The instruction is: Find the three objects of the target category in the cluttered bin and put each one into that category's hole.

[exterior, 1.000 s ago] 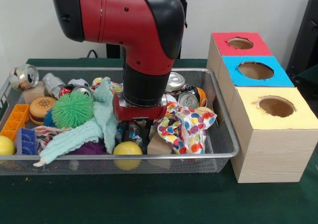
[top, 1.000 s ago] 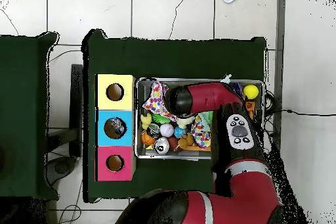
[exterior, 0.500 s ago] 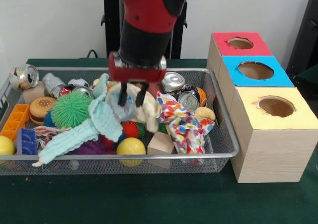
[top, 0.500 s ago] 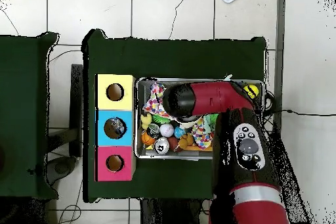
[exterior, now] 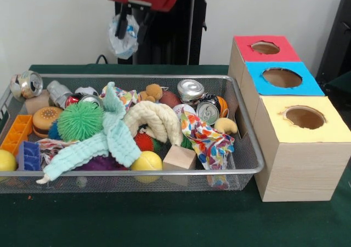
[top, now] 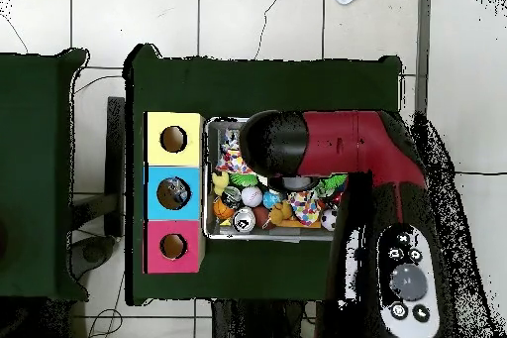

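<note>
My gripper [exterior: 133, 23] is high above the wire mesh bin [exterior: 164, 172]. It is shut on a crumpled clear plastic bottle [exterior: 124, 38] with a blue-and-white label, which hangs between the fingers. The blue-surround hole [exterior: 282, 77] tops the middle wood box to the right of the bin. In the overhead view the arm's head [top: 275, 143] hides the gripper and the bottle above the bin [top: 259, 237]. The blue hole [top: 172, 193] there has something pale inside it. No other bottle shows plainly among the clutter.
The bin holds metal cans [exterior: 191, 89], a green spiky ball [exterior: 79, 121], a mint knit cloth [exterior: 107, 137], a cream rope toy [exterior: 156, 121], a spotted cloth [exterior: 208, 142], a wood block [exterior: 179, 158] and yellow balls [exterior: 146, 161]. A red hole [exterior: 265, 47] and a yellow hole [exterior: 304, 117] flank the blue one.
The gripper has risen from deep in the clutter to high above the bin, carrying the bottle. The cloths dropped back and the cream rope toy now shows.
</note>
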Action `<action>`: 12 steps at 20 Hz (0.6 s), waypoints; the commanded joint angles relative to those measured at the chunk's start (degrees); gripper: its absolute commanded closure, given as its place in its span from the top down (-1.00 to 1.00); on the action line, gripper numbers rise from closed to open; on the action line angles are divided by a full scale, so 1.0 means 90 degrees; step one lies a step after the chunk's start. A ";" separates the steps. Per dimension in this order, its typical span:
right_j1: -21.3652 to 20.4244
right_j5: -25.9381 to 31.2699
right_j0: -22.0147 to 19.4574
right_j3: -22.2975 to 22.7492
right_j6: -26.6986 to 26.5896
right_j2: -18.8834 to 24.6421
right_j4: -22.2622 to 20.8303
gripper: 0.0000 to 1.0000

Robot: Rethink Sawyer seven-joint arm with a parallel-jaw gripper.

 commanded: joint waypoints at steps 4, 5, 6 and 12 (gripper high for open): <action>-0.0223 0.0609 0.0336 0.0084 0.0170 0.0113 -0.0082 -1.00; -0.0238 0.0526 0.0473 0.0076 0.0393 0.0028 -0.0185 -1.00; -0.0280 0.0401 0.0546 0.0183 0.0513 0.0035 -0.0121 -1.00; -0.0938 -0.1137 0.0670 0.1577 0.1076 0.0350 0.1121 -1.00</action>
